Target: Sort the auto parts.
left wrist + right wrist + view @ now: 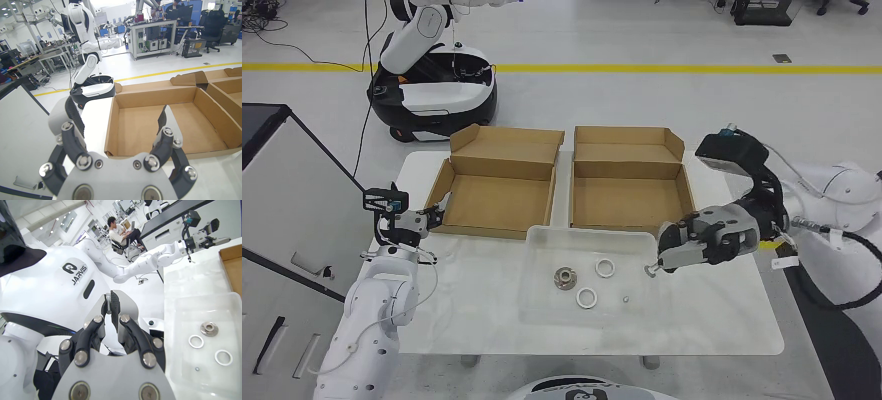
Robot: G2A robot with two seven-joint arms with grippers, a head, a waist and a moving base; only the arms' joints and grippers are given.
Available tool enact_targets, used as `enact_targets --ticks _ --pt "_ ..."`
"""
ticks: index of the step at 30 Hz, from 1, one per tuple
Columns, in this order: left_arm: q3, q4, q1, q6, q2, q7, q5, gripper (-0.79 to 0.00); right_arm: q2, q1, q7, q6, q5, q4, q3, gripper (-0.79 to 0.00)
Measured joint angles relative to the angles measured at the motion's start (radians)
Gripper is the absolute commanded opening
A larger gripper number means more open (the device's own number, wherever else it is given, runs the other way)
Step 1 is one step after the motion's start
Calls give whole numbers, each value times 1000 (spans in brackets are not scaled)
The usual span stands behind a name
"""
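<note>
Top and wrist views of the sorting station. The right gripper [108, 301] hung at the edge of the clear tray [592, 231], on the side farthest from the left gripper [117, 106]. Its fingers [115, 308] were clamped on a threaded bolt [108, 304], which stood lengthwise between the pads, above the table [472, 290] and not touching it.

Inside the tray, we observed four loose parts, all apart from the right fingers. A flanged metal hub [209, 328] lay farthest from them. One white ring [189, 342] lay beside the hub, and a second white ring [216, 357] lay apart from the first. A small nut [197, 368] lay nearest the fingers.

The left gripper was held just beside the near outer corner of the left cardboard box [151, 128]. Its fingers [72, 113] were spread wide apart and gripped nothing. One fingertip was over the table and the other over the box floor. The right cardboard box [627, 195] stood beyond the left box as seen from these fingers. Both boxes stood slightly apart behind the tray.
</note>
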Motion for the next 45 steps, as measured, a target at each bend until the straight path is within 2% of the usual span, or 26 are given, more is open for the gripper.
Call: enact_targets --ticks 8,18,23,34,45 --pt "0 0 0 0 0 0 0 0 -49 44 56 56 182 48 -42 -785" --pt "0 0 0 0 0 0 0 0 -57 45 55 62 196 48 -51 -785" --pt "0 0 0 0 0 0 0 0 -76 28 43 116 295 15 -102 -785" --pt "0 0 0 0 0 0 0 0 -144 94 81 197 543 37 -240 -785" --pt "0 0 0 0 0 0 0 0 -201 132 16 208 622 72 -312 -785"
